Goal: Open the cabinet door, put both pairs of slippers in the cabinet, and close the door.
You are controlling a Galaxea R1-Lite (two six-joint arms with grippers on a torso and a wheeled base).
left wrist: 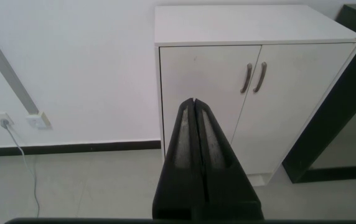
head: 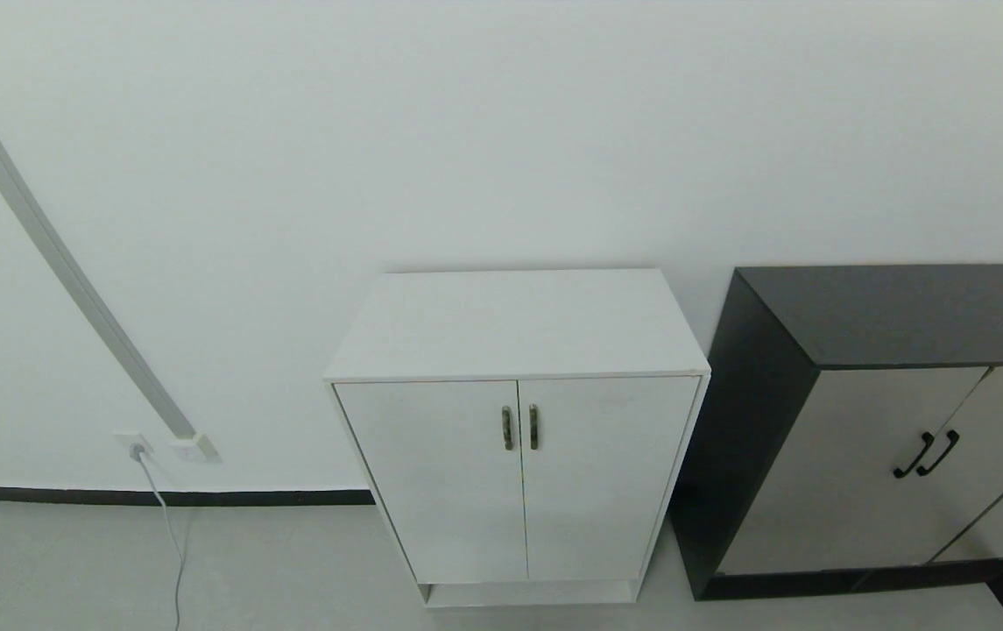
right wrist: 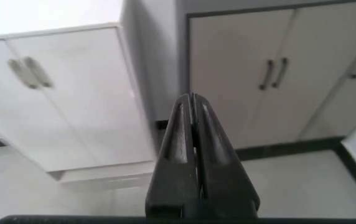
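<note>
Standing against the wall, one white cabinet (head: 510, 324) has two doors, both closed, with two handles (head: 507, 428) side by side at the centre seam. One dark cabinet (head: 860, 315) stands just to its right. The left gripper (left wrist: 193, 102) points at the white cabinet and the right gripper (right wrist: 192, 97) at the gap beside it. Each has its fingers pressed together, holding nothing.

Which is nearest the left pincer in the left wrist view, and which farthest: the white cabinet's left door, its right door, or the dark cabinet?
1. White cabinet's left door, straight ahead of the shut left pincer.
2. White cabinet's right door, next over toward the robot's right.
3. Dark cabinet, beyond the white cabinet's right side.
</note>
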